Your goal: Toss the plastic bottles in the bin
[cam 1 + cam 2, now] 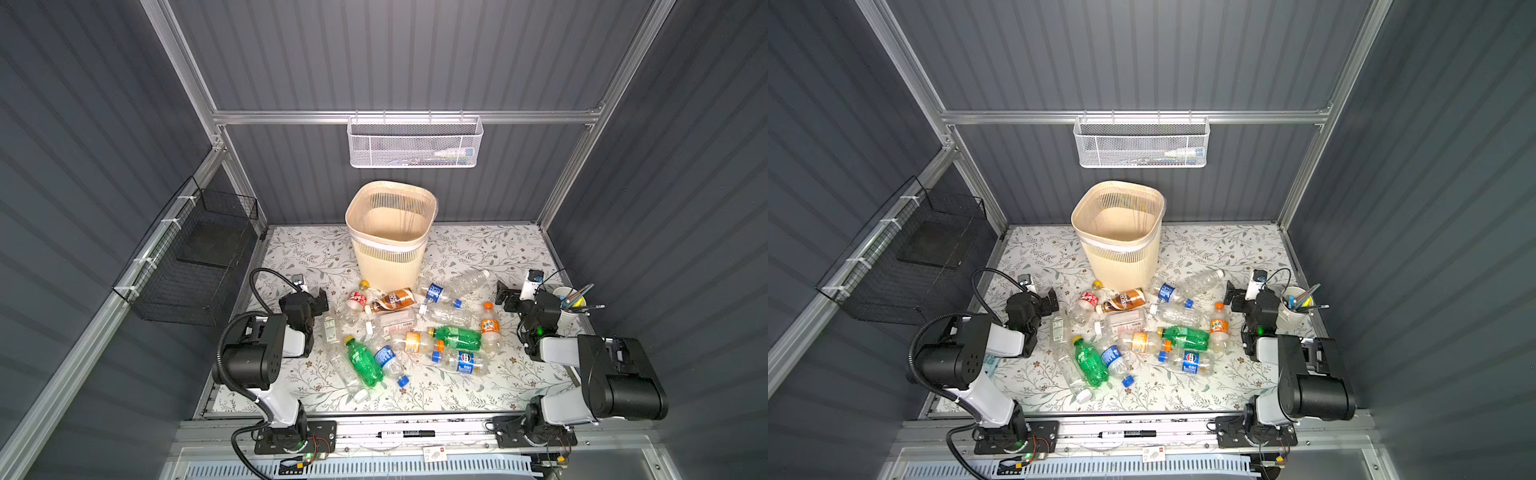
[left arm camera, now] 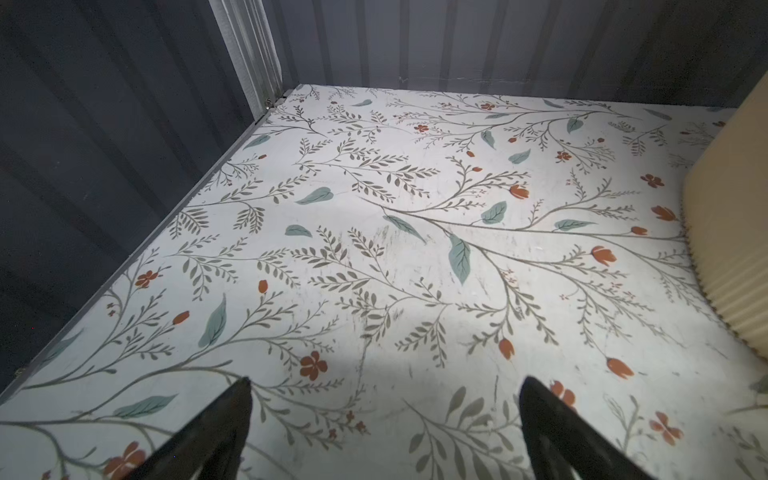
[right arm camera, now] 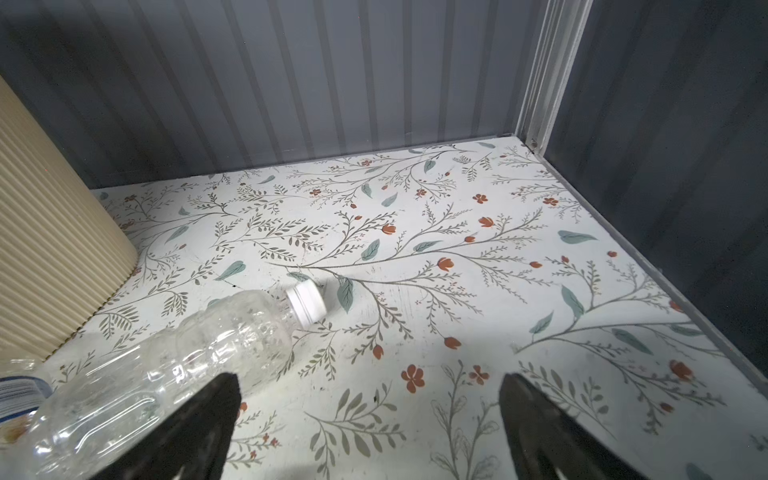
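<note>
Between bin (image 1: 386, 266) base and right pincer (image 3: 370, 382): clear white-capped bottle (image 3: 187, 353) lies flat, cap pointing away from bin, right arm nearer. Right pincer wide open, empty; left pincer (image 2: 384, 384) same. Other plastic bottles (image 1: 457, 336) scattered before bin.

Ribbed beige plastic bin (image 1: 388, 266); glossy clear plastic bottles (image 1: 451, 316) — tabletop (image 1: 478, 249) seemingly matt printed film.

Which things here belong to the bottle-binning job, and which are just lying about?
Job: scattered plastic drink bottles; tall beige ribbed plastic bin.
Lying about: white mesh wall basket; black wire basket; white cup of pens; black marker pen.
</note>
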